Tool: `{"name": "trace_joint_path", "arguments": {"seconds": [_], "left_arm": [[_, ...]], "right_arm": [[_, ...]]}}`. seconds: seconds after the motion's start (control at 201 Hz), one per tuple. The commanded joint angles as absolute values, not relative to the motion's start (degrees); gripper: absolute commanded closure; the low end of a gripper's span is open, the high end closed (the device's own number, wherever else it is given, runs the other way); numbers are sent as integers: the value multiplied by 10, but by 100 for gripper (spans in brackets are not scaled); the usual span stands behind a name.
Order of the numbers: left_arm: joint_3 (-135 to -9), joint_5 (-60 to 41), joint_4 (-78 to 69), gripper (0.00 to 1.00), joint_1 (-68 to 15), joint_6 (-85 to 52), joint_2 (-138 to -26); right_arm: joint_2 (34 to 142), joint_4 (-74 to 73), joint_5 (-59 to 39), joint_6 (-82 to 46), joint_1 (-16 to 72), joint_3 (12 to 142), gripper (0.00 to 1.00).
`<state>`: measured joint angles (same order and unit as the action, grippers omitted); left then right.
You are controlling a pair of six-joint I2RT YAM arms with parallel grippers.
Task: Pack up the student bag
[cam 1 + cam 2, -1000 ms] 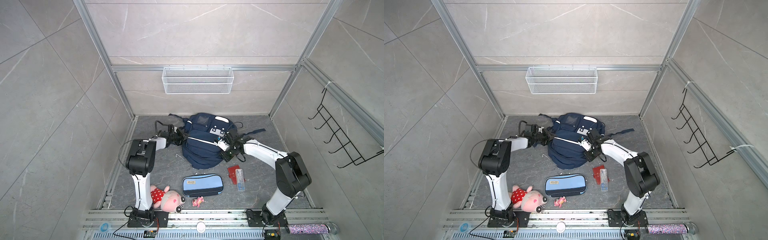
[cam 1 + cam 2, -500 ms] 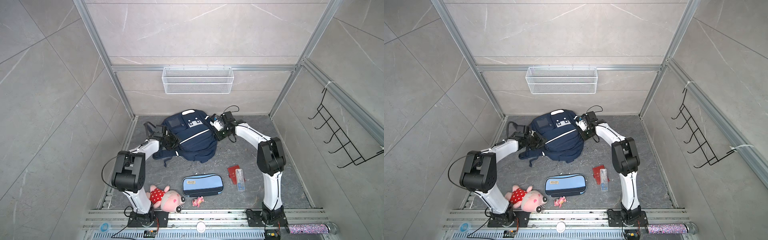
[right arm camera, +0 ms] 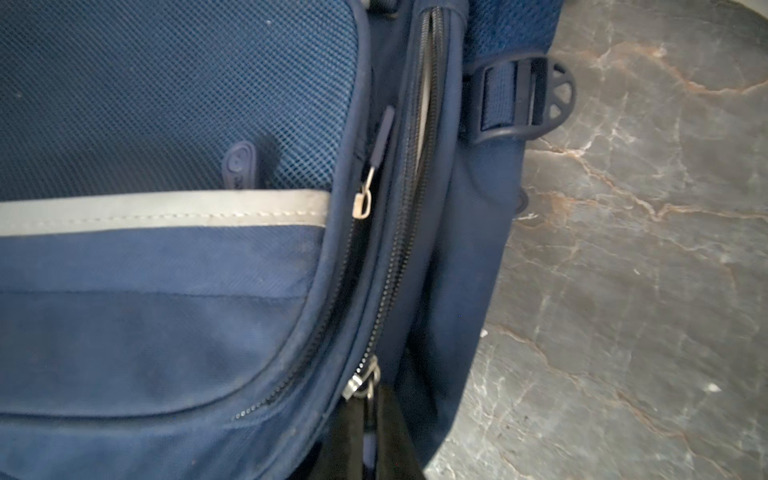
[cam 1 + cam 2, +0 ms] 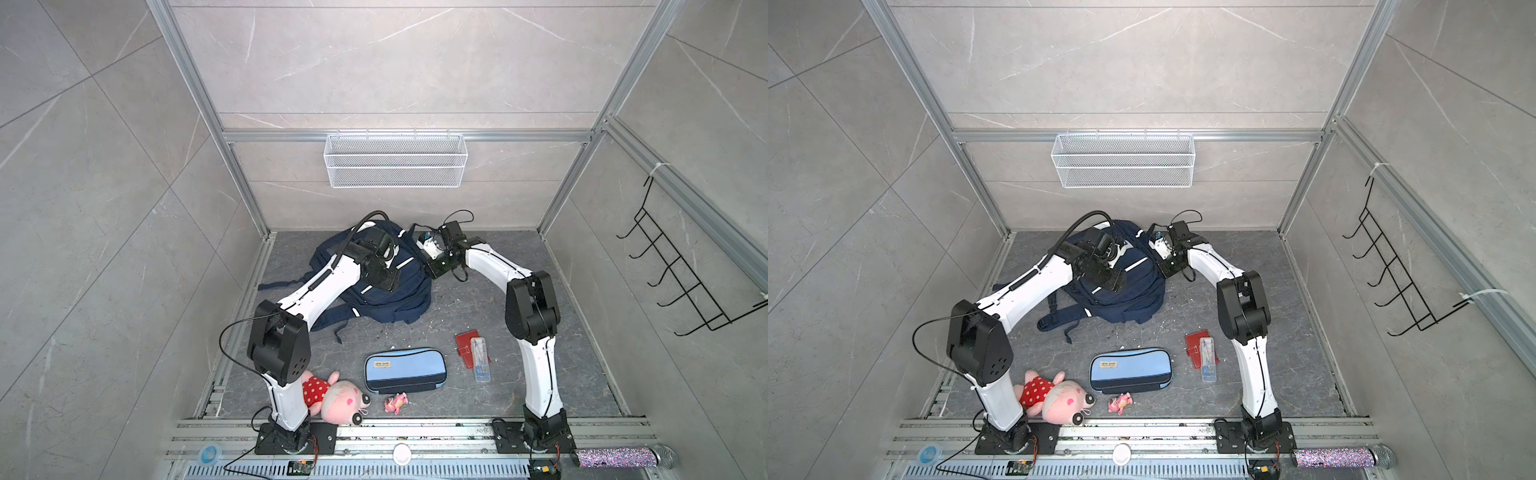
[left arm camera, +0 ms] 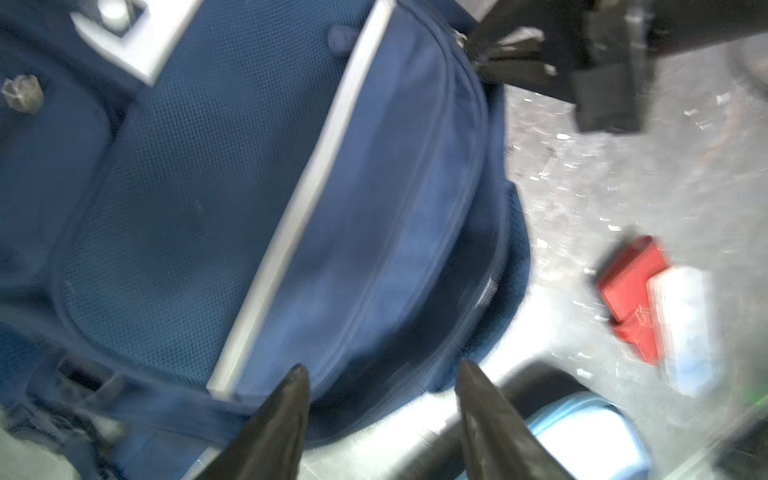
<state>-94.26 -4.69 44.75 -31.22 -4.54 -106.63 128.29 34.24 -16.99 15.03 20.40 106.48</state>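
Packing is only beginning, judging by how things are lying. The left fingers (image 5: 282, 415) are hovering spread apart over the bag (image 4: 407, 299), holding nothing. The navy bag is lying flat, front side up, at the far middle of the table (image 4: 561, 332). At its right edge the right fingers (image 3: 351, 436) are pressing together on a zip pull (image 3: 360, 380), so a pocket is probably being opened; how far it is gaping cannot be told. Nothing is showing inside the bag, and everything to pack is lying loose near the front edge. Counting from the left, there is one plush pig (image 4: 332, 395), one tiny pink toy (image 4: 395, 403), one pencil case (image 4: 405, 370), one red wallet (image 4: 465, 347) and one clear box (image 4: 481, 365) lying partly over the wallet. There is one bag.
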Motion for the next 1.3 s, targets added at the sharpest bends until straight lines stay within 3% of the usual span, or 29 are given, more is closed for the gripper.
{"name": "trace_joint_path", "arguments": {"seconds": [0.0,0.219,0.369,0.443,0.533,0.891,1.295], "left_arm": [[-972,-53,451,33,-313,6,-1111],[-1026,-39,445,33,-318,17,-1189],[-1032,-4,438,43,-322,31,-1215],[-1034,29,430,59,-323,27,-1223],[-1042,40,425,100,-321,10,-1221],[-1053,-139,379,100,-238,-208,-1176],[-1125,-179,423,100,-236,-277,-1197]], "right_arm": [[1292,345,-194,151,214,1079,100],[1293,344,-197,147,213,1078,100],[1295,347,-197,147,214,1085,100],[1297,349,-195,148,214,1089,100],[1295,351,-192,150,214,1089,100],[1204,302,-227,165,233,978,100],[1091,307,-239,164,293,870,100]]}}
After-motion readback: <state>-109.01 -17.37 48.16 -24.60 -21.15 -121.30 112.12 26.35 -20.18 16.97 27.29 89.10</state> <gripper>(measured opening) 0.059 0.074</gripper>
